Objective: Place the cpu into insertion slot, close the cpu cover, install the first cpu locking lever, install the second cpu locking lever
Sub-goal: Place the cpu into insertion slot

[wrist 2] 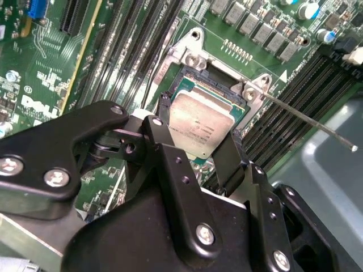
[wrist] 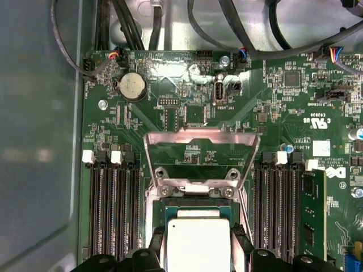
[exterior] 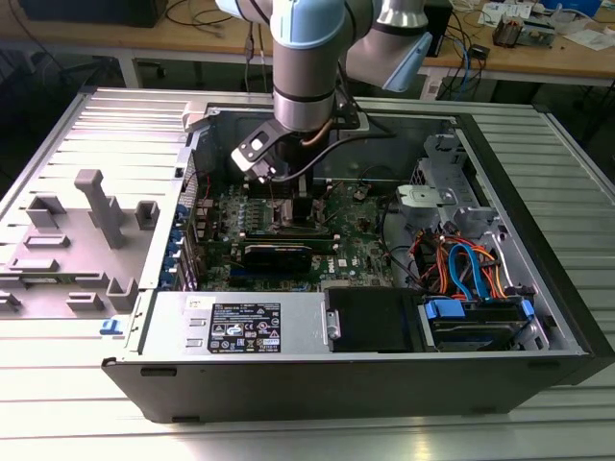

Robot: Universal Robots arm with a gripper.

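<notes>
silver cpu [wrist 2: 201,127] is clenched by the black pincer [wrist 2: 195,141] at the insertion slot [wrist 2: 218,85], cpu cover [wrist: 198,136] raised.

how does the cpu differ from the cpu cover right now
The cpu is a solid dull silver square, while the cpu cover is a thin frame with a large window that shows green board through it. The cpu is held in the gripper over the insertion slot, while the cpu cover stands open, clear of the gripper. Both are silvery metal and roughly square.
</notes>
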